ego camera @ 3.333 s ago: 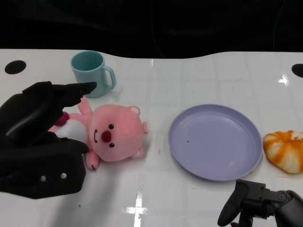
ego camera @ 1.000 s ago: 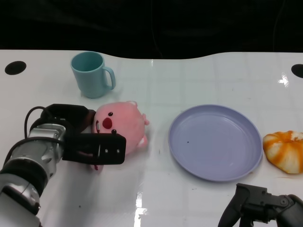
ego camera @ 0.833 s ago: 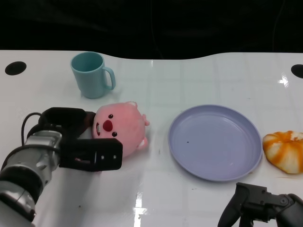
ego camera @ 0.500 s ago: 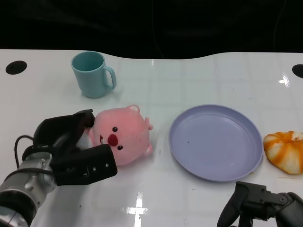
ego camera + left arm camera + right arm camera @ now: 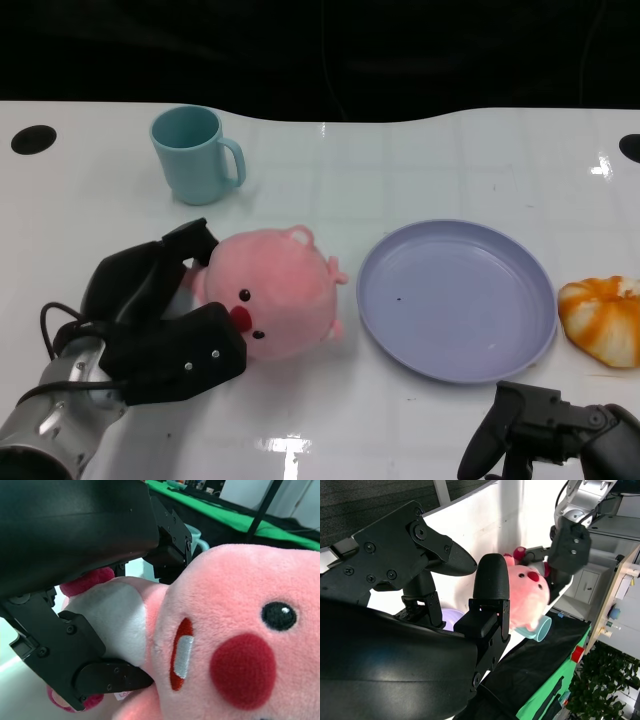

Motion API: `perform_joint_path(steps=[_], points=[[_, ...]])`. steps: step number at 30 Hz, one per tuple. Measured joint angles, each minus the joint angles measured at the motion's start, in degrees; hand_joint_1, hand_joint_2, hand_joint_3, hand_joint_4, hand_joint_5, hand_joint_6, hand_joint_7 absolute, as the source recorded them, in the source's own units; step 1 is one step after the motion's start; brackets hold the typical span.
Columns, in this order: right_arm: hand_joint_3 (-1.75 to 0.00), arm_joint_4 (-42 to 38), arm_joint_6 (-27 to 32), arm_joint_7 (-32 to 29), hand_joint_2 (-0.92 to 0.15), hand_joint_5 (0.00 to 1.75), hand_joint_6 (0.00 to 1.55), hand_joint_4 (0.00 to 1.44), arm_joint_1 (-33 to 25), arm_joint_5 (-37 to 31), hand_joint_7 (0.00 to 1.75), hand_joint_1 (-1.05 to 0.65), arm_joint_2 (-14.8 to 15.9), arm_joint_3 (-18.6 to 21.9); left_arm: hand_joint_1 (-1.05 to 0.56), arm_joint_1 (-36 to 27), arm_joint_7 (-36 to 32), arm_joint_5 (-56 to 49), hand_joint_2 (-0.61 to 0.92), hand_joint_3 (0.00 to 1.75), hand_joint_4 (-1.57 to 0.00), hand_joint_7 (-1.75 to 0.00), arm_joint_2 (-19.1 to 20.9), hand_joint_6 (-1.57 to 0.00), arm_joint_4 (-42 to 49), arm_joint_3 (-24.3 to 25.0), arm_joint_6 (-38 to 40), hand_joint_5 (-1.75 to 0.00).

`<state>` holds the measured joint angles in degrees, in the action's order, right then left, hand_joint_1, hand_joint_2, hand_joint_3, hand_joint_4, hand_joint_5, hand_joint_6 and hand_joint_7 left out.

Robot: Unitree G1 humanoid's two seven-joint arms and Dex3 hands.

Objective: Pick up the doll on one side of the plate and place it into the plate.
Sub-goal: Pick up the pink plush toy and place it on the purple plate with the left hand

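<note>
Doll (image 5: 275, 305) shifted toward plate (image 5: 457, 300) since half-second ago, your left robot hand (image 5: 160, 315) clamped round its body, near plate rim. Right robot hand (image 5: 540, 440) idle low, fingers closed, holding nothing.

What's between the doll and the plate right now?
Nothing: in the head view only a narrow strip of bare white table separates the pink doll, held by the left hand, from the purple plate.
</note>
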<state>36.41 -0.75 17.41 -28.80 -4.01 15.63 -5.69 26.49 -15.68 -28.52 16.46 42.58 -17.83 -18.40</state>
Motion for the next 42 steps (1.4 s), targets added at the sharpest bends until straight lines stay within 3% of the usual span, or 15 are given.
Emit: perform_joint_path(steps=[7, 16, 22, 39, 42], points=[[-1.13, -0.3, 0.0, 0.0, -0.52, 1.66, 0.61, 0.66, 0.4, -0.1, 1.32, -0.06, 0.0, -0.7, -0.09, -0.6, 4.1, -0.3, 0.38, 1.37, -0.96, -1.75, -1.3, -0.78, -10.6, 0.1, 4.2, -1.75], [-1.15, -0.3, 0.8, -0.3, -0.51, 1.67, 0.60, 0.66, 0.6, -1.0, 1.33, -0.05, -0.2, -1.8, -0.18, 2.7, 7.5, -1.3, 0.37, 1.41, -0.99, -1.75, -5.8, -0.77, -12.6, -1.2, 9.9, -1.75], [-1.16, -0.3, 0.8, -0.8, -0.49, 1.67, 0.61, 0.67, 0.7, -1.3, 1.34, -0.05, -0.5, -2.8, -0.15, 5.7, 9.2, -2.3, 0.35, 1.38, -1.00, -1.75, -10.1, -0.77, -13.0, -2.9, 12.2, -1.75], [-1.18, 0.1, 0.8, -1.7, -0.49, 1.64, 0.62, 0.69, 0.4, -2.6, 1.32, -0.06, -0.8, -4.3, -0.17, 18.2, 10.1, -3.2, 0.37, 1.27, -0.97, -1.75, -22.5, -0.72, 1.7, -7.1, 19.1, -1.75], [-1.18, 0.3, 0.8, -1.7, -0.49, 1.65, 0.62, 0.69, 0.3, -2.7, 1.32, -0.06, -0.8, -4.5, -0.18, 20.1, 9.9, -3.6, 0.45, 1.13, -0.95, -1.75, -23.9, -0.68, 5.1, -7.9, 20.0, -1.75]])
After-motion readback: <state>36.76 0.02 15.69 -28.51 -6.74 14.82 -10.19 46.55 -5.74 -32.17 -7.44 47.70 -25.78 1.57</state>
